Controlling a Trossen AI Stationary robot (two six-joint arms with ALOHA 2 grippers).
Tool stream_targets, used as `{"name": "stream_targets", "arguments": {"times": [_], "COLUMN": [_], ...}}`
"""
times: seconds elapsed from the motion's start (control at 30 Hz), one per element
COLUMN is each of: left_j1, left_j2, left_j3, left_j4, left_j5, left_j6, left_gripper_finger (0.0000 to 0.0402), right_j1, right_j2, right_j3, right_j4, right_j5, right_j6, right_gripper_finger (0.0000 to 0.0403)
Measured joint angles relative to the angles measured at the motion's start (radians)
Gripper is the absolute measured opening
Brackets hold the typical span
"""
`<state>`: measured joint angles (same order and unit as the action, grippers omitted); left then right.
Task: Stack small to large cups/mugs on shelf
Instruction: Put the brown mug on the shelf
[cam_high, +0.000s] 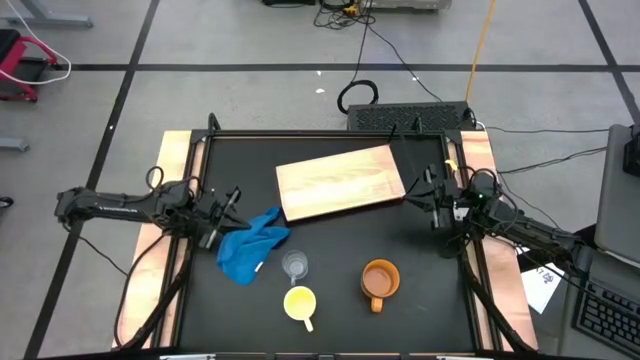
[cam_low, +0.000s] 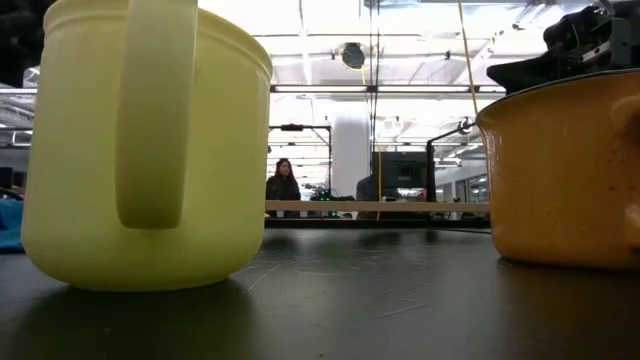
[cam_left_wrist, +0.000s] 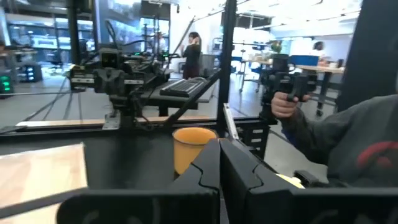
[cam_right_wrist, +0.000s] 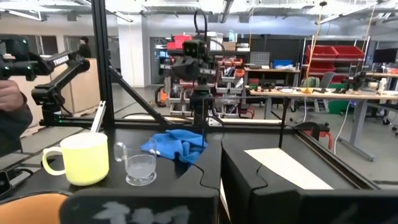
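Presently the left claw (cam_high: 228, 203) hangs just off the far-left side of the blue cloth (cam_high: 250, 250), its fingers (cam_left_wrist: 208, 171) closed together on nothing. Across the surface (cam_high: 420, 300) from the cloth, the right claw (cam_high: 420, 192) sits at the right end of the shelf (cam_high: 340, 181), its fingers (cam_right_wrist: 205, 165) likewise pressed shut and empty.

The shelf lies flat and slightly askew, beyond the cloth toward the far edge, with nothing on it. Just right of the cloth's near end stands the small clear cup (cam_high: 294, 265), upright. The yellow mug (cam_high: 300, 302) stands nearer than the cup and close to it, its handle pointing to the near edge. Farther right of the cloth, well apart from it, stands the orange-brown mug (cam_high: 380, 280), upright.
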<state>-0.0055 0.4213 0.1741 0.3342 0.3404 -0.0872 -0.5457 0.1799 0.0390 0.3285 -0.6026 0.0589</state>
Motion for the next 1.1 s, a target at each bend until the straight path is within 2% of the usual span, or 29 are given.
{"name": "stream_targets", "arguments": {"times": [0.4,0.73,1.1], "left_j1": [-0.078,-0.095,-0.095], "left_j2": [0.189,0.190,0.189], "left_j3": [0.126,0.145,0.145], "left_j4": [0.000,0.013,0.013], "left_j5": [-0.038,-0.041,-0.189], "left_j6": [0.087,0.135,0.090], "left_gripper_finger": [0.0003,0.0003,0.0003], "right_j1": [0.000,0.000,0.000], "right_j2": [0.000,0.000,0.000], "right_j3": [0.000,0.000,0.000], "right_j4": [-0.025,-0.027,-0.049], "right_j5": [0.000,0.000,0.000], "right_j6": [-0.023,-0.018,0.008], "right_gripper_finger": [0.0000,0.0000,0.0000]}}
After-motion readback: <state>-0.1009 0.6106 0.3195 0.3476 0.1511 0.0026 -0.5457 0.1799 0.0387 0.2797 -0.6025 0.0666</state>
